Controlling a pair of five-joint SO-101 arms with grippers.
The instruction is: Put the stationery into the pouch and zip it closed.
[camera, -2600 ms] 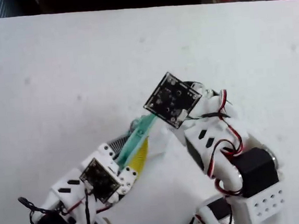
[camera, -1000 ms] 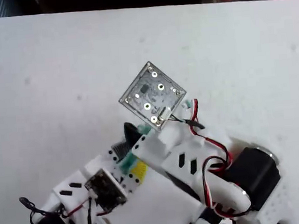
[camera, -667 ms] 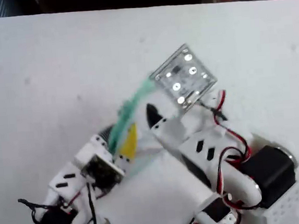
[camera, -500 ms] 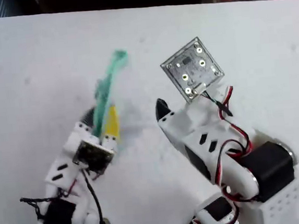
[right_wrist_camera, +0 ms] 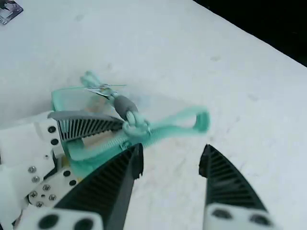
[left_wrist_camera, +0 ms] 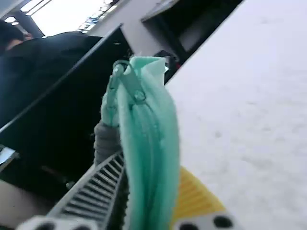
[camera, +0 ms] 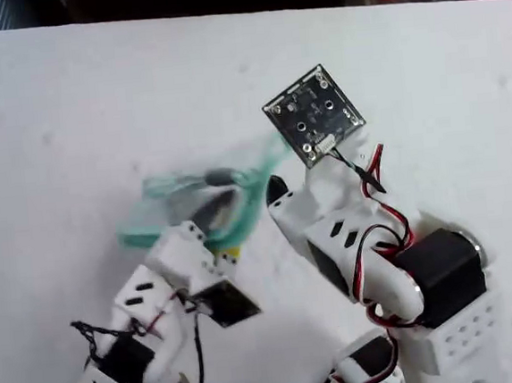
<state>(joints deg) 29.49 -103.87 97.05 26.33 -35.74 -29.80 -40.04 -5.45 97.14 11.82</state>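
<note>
Gripping the pouch (left_wrist_camera: 146, 143) with the left fingers (left_wrist_camera: 103, 184), long axis pointing toward the right fingers (right_wrist_camera: 115, 182). Holding those wide apart and empty, just beside the zipper pull (right_wrist_camera: 125, 111).

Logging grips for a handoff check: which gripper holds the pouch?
The left gripper: it is shut on the pouch. The right gripper is open and empty.

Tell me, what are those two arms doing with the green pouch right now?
Left gripper shut on green pouch. Right gripper open, empty, close beside it. Zipper state unclear.
</note>
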